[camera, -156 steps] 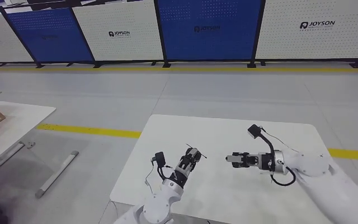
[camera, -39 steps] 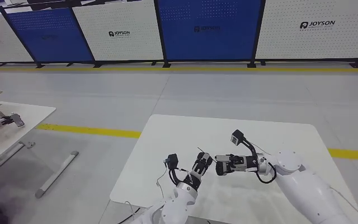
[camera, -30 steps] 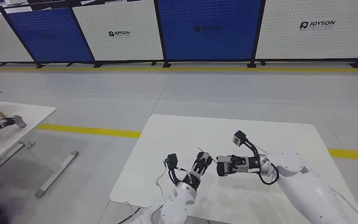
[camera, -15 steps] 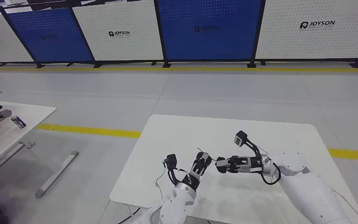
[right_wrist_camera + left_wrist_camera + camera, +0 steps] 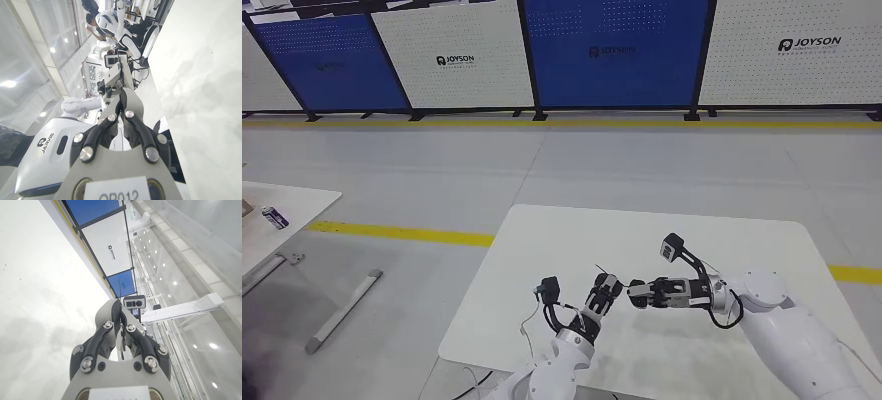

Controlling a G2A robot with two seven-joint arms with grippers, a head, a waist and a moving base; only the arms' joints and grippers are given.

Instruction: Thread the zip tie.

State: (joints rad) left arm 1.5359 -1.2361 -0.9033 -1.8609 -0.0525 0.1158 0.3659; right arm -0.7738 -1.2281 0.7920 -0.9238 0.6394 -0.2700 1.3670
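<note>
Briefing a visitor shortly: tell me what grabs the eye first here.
The left claw and right claw meet nearly tip to tip above the white table. The left claw is shut on a thin black zip tie that sticks out beyond it.

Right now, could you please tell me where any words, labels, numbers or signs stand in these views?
White wall panel: logo and brand word, left unquoted.
Blue wall panel: same mark, small.
Right wrist label: a code, cut by the edge.
Left wrist label: cut off, unreadable.
</note>
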